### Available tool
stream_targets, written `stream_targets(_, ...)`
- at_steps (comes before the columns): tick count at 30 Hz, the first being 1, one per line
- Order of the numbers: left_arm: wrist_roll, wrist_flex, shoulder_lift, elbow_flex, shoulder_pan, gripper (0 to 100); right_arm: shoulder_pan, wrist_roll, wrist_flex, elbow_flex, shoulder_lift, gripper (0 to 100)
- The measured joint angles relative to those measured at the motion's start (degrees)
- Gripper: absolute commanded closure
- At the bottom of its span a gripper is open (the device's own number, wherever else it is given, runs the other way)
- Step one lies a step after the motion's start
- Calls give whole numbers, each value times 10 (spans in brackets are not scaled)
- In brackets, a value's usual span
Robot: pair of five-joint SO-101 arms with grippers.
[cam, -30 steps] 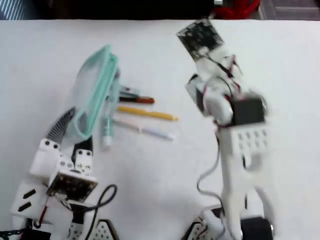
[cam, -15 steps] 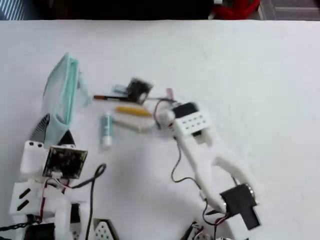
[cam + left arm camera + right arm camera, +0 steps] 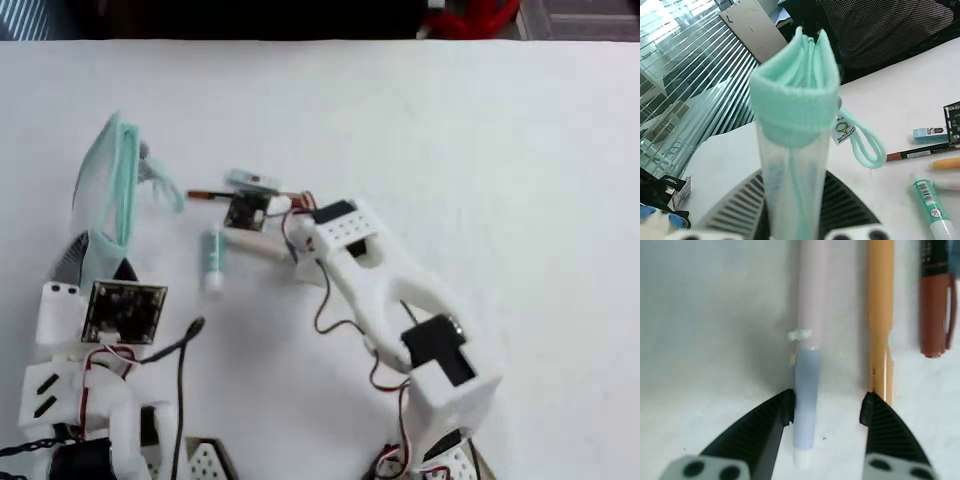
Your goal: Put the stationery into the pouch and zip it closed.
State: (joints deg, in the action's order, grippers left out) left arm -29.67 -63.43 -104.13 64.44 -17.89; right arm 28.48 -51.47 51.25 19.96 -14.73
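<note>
White table [image 3: 500, 150]: right end effector [image 3: 827, 407] spread, straddling pastel pen [image 3: 805, 390]; left end effector [image 3: 100, 262] clamping pouch [image 3: 792, 100].

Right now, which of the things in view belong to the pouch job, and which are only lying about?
For the job:
pouch
pink-and-blue pen
orange pen
brown-capped pen
green-and-white tube
small blue box

Only lying about:
black mesh chair
window blinds
red object beyond the table's far edge

White table [image 3: 500, 150] carries pens [image 3: 807, 305], glue stick [image 3: 213, 258], small box [image 3: 250, 181].
</note>
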Motion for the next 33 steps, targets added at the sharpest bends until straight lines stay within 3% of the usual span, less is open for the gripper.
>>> stream_targets(3, 0, 0, 0, 0, 0, 977, 0, -7, 1, -12, -24, 818)
stream_targets(7, 0, 0, 0, 0, 0, 977, 0, -29, 7, -18, -27, 992)
stream_targets(18, 0, 0, 0, 0, 0, 977, -13, -34, 57, -23, -1, 981)
stream_targets(24, 0, 27, 1, 18, 0, 977, -62, -47, 153, -23, 192, 981)
stream_targets(33, 0, 104, 2, 97, 64, 977, -178, -190, 324, -23, 517, 981)
